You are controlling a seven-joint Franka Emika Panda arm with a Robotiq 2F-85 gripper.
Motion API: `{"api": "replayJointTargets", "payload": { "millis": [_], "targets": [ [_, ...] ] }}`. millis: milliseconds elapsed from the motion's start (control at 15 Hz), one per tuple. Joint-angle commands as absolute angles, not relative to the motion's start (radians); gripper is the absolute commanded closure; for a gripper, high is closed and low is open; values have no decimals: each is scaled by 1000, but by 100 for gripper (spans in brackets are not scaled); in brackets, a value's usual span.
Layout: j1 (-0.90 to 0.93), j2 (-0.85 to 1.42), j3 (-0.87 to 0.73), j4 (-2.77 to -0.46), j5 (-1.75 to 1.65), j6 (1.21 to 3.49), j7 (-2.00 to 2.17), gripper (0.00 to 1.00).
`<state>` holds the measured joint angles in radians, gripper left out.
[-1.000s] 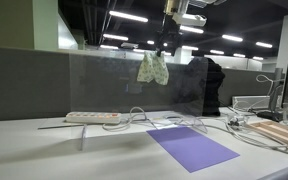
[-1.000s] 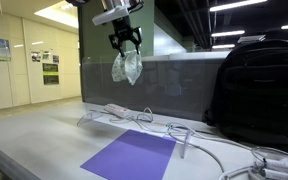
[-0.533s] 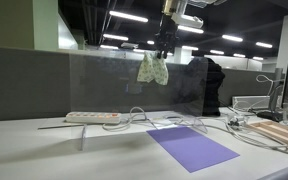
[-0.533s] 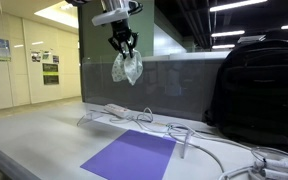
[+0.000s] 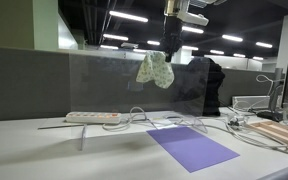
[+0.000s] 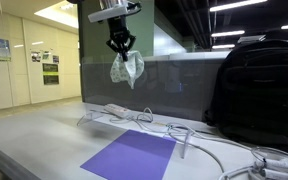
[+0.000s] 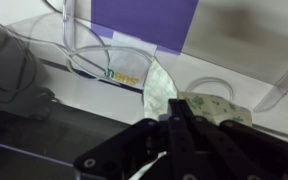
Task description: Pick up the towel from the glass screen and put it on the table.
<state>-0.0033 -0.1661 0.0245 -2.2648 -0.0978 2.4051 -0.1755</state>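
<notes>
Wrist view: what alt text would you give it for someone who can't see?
A black claw, seen from just behind, is pinched shut on a pale patterned towel held in the air. Below lie a white table, a purple mat and loose cables.

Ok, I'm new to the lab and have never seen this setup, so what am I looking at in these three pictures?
It is a robot arm steered by a person. Its tool, the two-fingered grasping part, is shut on a small towel that hangs by the top of the glass screen. Two pictures come from cameras standing outside the robot; the third from a camera on its wrist, looking down past the dark fingers. On the table lie a purple mat, a white power strip and cables; a black backpack stands near the screen.
</notes>
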Motion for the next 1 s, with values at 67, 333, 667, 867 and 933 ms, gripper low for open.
{"api": "replayJointTargets", "payload": {
  "millis": [67,333,667,867,933],
  "targets": [
    [3,-211,34,-2317,-183,2233,-158,99],
    [3,-197,37,-2354,-221,2146,-149,99],
    [-9,-155,29,-2368,-257,2123,-106,99],
    [-16,-137,23,-2365,-265,2137,-66,99],
    [-19,-133,23,-2363,-269,2139,-39,72]
  ]
}}
